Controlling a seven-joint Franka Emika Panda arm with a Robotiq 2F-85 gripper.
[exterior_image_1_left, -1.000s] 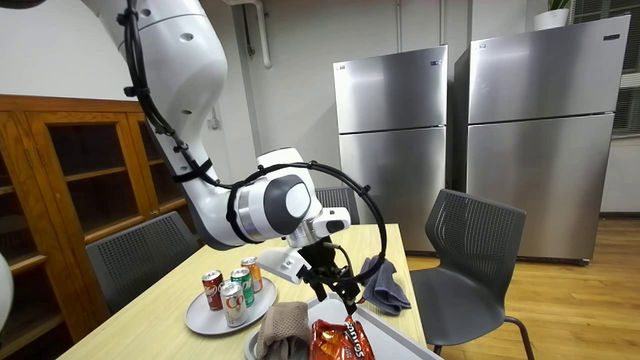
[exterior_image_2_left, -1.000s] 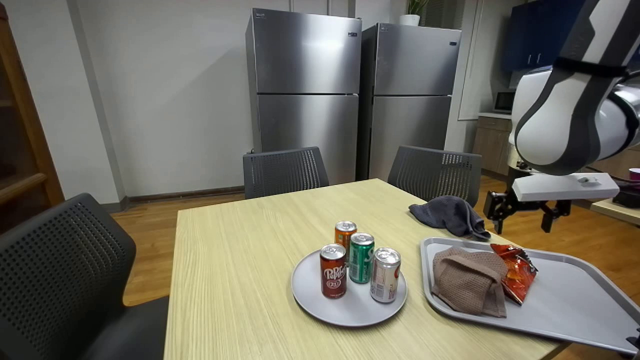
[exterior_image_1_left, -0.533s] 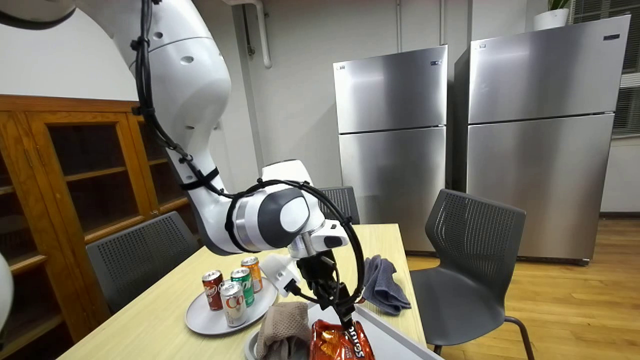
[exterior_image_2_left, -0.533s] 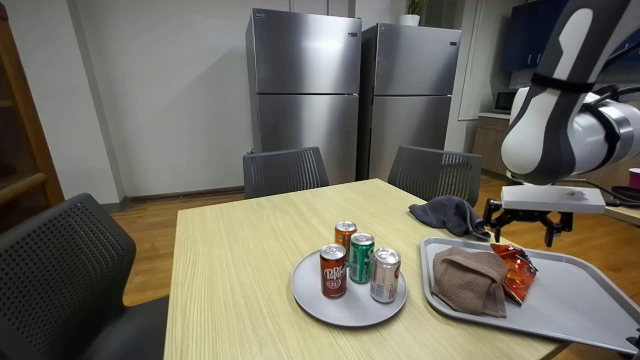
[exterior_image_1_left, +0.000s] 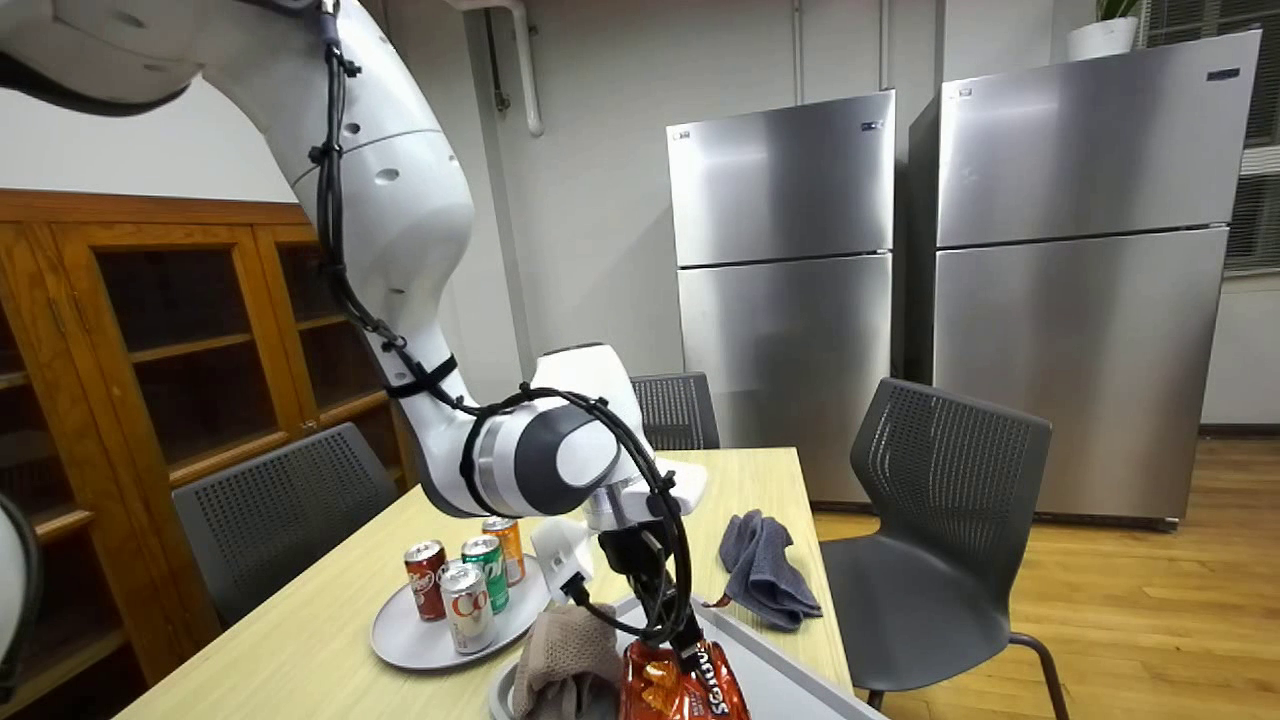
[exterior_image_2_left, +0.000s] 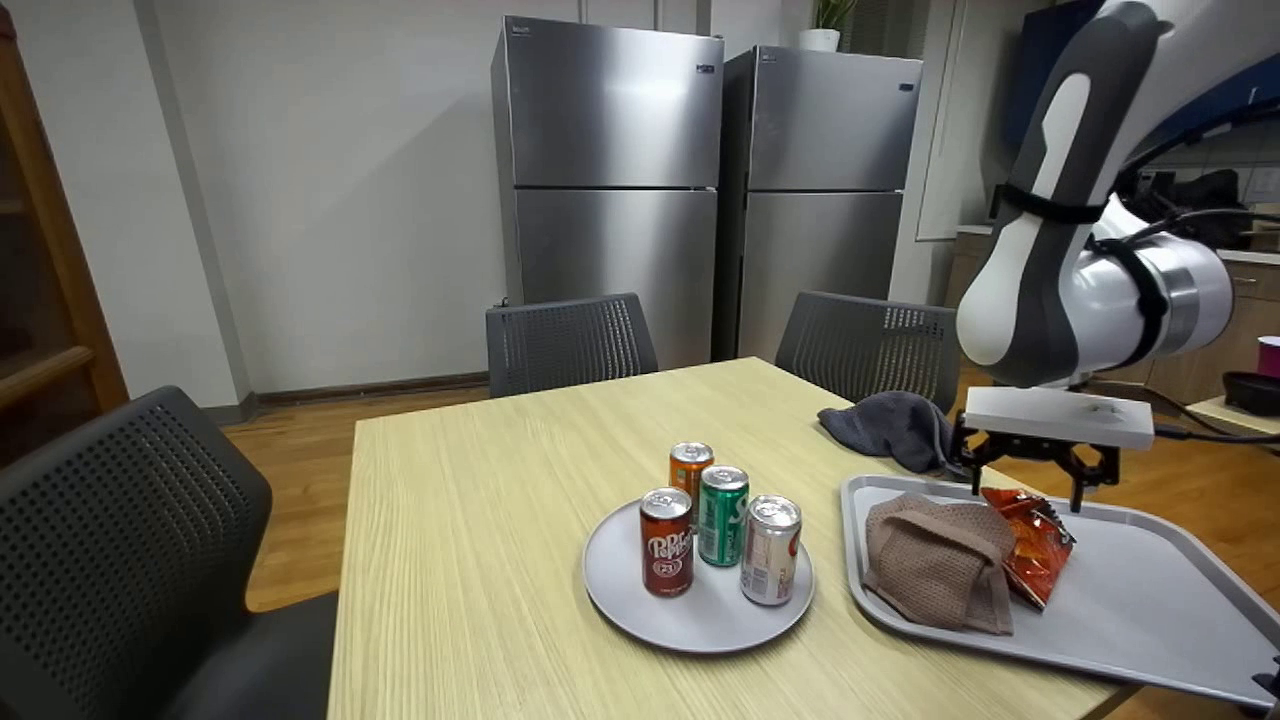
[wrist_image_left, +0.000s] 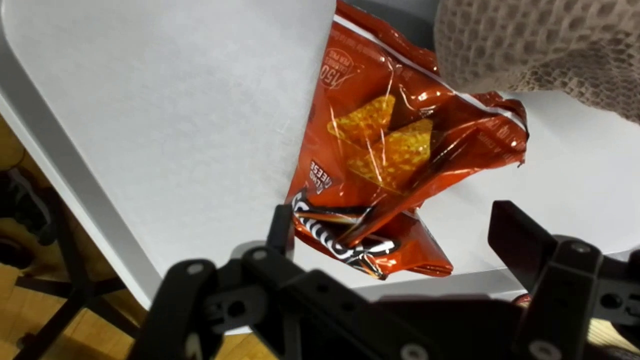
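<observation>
Red chip bag (wrist_image_left: 367, 150), "CHEESE" and "150" legible, lies on grey tray (exterior_image_2_left: 1150, 600). Hand (wrist_image_left: 394, 227) spread, straddling bag's lettered six-o'clock end in wrist view. In exterior view, brown cloth (exterior_image_2_left: 935, 565) at bag's nine o'clock; Dr Pepper can (exterior_image_2_left: 667, 555) farther.

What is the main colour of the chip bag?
The chip bag is mainly red, best seen in the wrist view.

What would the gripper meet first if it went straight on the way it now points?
Most likely the red chip bag: in the wrist view, its crumpled end shows between the open jaws of the gripper, with the tray beneath it. The depth gap is unclear.
</observation>
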